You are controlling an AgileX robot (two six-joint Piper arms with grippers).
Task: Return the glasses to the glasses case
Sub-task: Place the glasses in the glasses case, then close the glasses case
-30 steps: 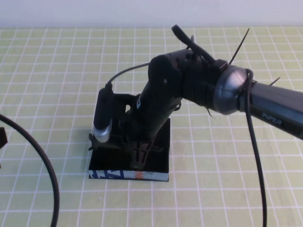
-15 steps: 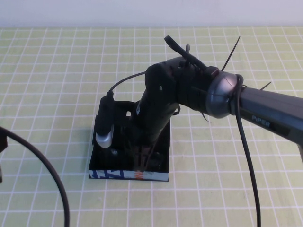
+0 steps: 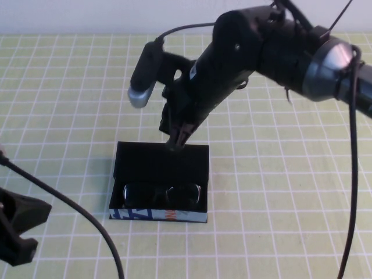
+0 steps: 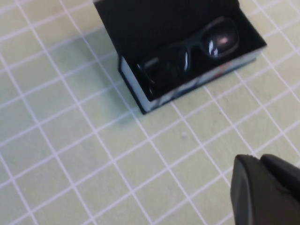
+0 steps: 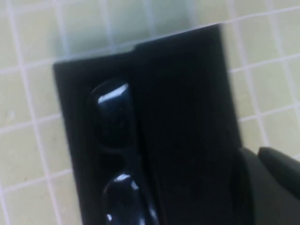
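Observation:
The glasses case (image 3: 122,168) lies open in the middle of the table, its patterned side facing the robot. The black glasses (image 3: 161,194) lie folded inside its near half. My right gripper (image 3: 176,142) hangs shut and empty just above the case's far edge. In the right wrist view the glasses (image 5: 115,140) rest in the case (image 5: 187,117) beside the gripper (image 5: 255,152). My left gripper (image 3: 17,232) is high at the near left, shut and empty. In the left wrist view this gripper (image 4: 255,159) is apart from the case (image 4: 136,89) and glasses (image 4: 187,54).
A yellow-green mat with a white grid (image 3: 279,192) covers the table. A black cable (image 3: 75,212) curves across the near left. The right arm (image 3: 290,52) reaches in from the far right, above the mat.
My right gripper has risen out of the case and moved towards the far side. The glasses stay lying in the case. The left gripper has come into view at the near left.

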